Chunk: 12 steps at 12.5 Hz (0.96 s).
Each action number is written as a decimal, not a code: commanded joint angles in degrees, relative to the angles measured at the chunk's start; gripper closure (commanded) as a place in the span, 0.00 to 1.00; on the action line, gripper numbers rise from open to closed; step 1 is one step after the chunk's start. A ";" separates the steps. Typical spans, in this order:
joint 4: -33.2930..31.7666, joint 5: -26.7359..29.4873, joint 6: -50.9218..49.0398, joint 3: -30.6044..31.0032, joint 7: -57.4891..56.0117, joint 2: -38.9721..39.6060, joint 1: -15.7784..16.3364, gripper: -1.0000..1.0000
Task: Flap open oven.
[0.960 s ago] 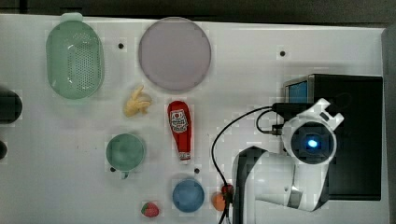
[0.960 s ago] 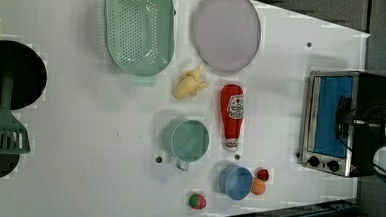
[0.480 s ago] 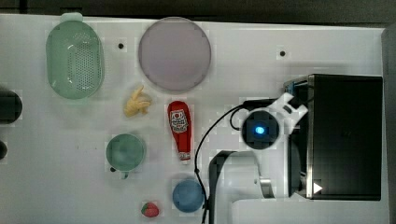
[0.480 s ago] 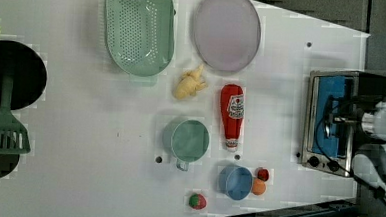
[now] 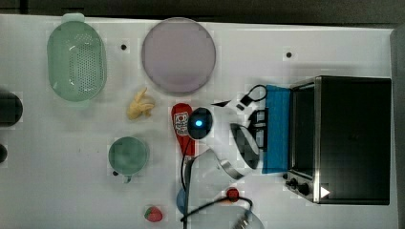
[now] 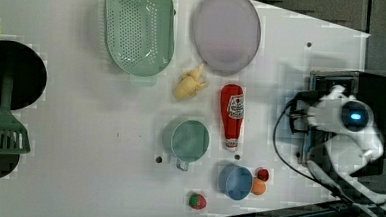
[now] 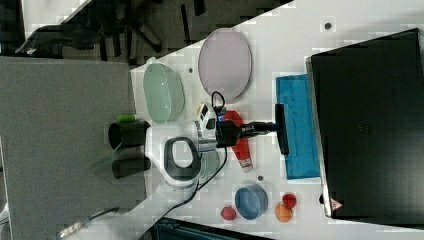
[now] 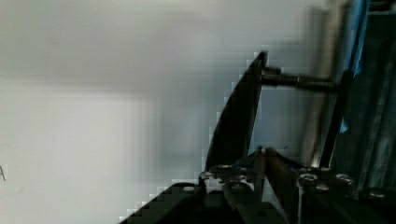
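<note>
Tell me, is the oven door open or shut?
Open. The oven's blue glass door is tilted partway down in front of it, and the gripper is at its dark handle.

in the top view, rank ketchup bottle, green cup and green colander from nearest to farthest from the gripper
1. ketchup bottle, just to the top view's left of the gripper at the oven door
2. green cup, farther left and lower
3. green colander, far upper left
</note>
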 commanded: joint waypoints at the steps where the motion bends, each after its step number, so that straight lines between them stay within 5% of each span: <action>1: 1.39 -2.67 -3.76 1.48 15.74 3.77 2.81 0.82; 7: 4.42 -1.64 -2.88 1.48 19.74 6.08 4.39 0.82; 12: 7.39 28.00 -4.26 0.91 22.06 -7.94 3.64 0.82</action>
